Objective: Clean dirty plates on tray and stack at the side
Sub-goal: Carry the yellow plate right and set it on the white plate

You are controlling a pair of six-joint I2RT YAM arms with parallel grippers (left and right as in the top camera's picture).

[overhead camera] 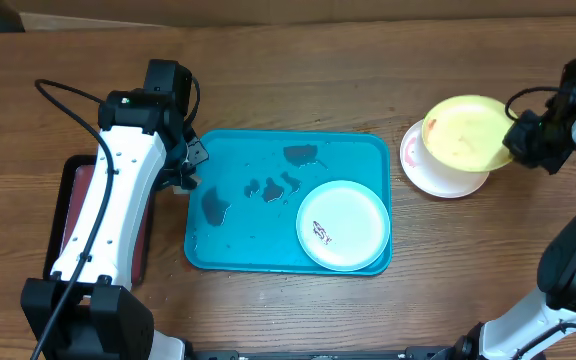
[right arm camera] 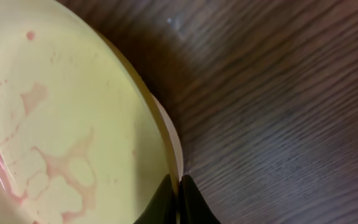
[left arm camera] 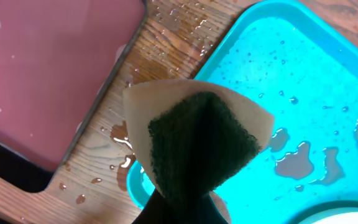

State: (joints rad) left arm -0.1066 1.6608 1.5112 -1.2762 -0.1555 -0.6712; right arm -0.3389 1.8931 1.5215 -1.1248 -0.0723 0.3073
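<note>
Teal tray point(overhead camera: 268, 145) sits center frame on the wooden table point(overhead camera: 368, 60), wet, with dark water puddles point(overhead camera: 268, 187) across its left and middle. One pale plate point(overhead camera: 344, 226) lies flat in the tray's lower right corner, with a small dark-red smear left of its center.

The other two plates are off the tray, upper right of the overhead view. The white plate point(overhead camera: 423, 172) lies flat on the table just beside the tray's right edge, with a reddish mark near its left rim. The yellow-green plate point(overhead camera: 466, 132) is over it, overlapping its upper right part; can't tell if they touch. The right wrist view shows pink-red streaks on the yellow-green plate's face and a paler rim just under its edge.

Right gripper point(overhead camera: 513, 135) is at the yellow-green plate's right rim. Its fingers point(right arm camera: 166, 202) are pinched nearly together on that rim.

Left gripper point(overhead camera: 190, 165) is over the tray's left edge, upper left of the tray. It grips a sponge point(left arm camera: 197, 140), dark green scrub pad on a tan backing, with the jaws closed on its base. The fingertips are hidden behind the sponge. Water drops lie on the table under it.

Dark red tray point(left arm camera: 55, 68) sits left of the teal tray, mostly under the left arm in the overhead view.
</note>
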